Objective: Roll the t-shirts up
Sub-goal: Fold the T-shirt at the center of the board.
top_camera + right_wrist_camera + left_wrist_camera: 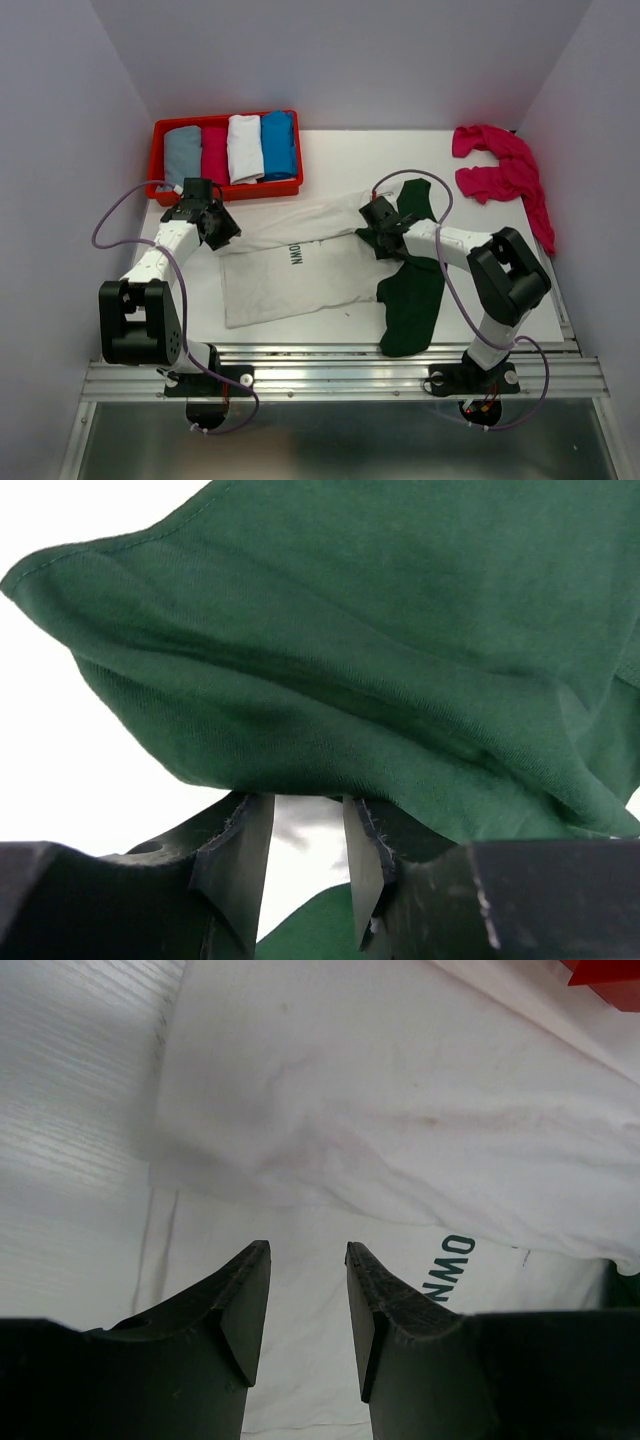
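Note:
The white t-shirt (pixel 290 265) with dark green sleeves lies spread on the table, its dark print (pixel 296 254) facing up. One green sleeve (pixel 410 300) trails toward the near edge and the other (pixel 415 195) lies behind. My left gripper (pixel 222 228) is open and empty over the shirt's left end; in the left wrist view it (pixel 308 1250) hangs above the white cloth (pixel 400 1110) beside the print (pixel 450 1265). My right gripper (pixel 372 228) is at the sleeve end; its jaws (pixel 308 802) stand apart with green cloth (pixel 400 630) draped over the tips. A magenta-pink t-shirt lies bunched at the back right.
A red tray (pixel 228 191) at the back left holds several rolled shirts in grey, pink, white and blue; its corner shows in the left wrist view (pixel 610 980). Purple walls close in left, right and behind. A metal rail (pixel 340 375) runs along the near edge.

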Robot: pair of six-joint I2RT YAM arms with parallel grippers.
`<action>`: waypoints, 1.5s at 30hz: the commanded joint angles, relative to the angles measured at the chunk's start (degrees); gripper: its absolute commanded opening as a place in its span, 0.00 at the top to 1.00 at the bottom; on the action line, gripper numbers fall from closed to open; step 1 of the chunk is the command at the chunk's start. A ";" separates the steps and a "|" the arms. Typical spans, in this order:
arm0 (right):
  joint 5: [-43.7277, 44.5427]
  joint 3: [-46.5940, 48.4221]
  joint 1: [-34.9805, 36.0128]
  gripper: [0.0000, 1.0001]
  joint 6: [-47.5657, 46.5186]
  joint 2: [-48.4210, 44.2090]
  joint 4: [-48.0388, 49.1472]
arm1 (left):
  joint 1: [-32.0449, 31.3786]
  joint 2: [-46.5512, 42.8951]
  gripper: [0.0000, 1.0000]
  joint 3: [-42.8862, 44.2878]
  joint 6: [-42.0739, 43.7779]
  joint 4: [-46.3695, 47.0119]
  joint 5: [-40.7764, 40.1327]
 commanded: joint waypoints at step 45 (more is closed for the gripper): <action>-11.88 3.68 0.26 0.61 -5.02 -14.81 -17.16 | 0.26 -5.00 0.53 -1.26 1.35 -0.52 0.18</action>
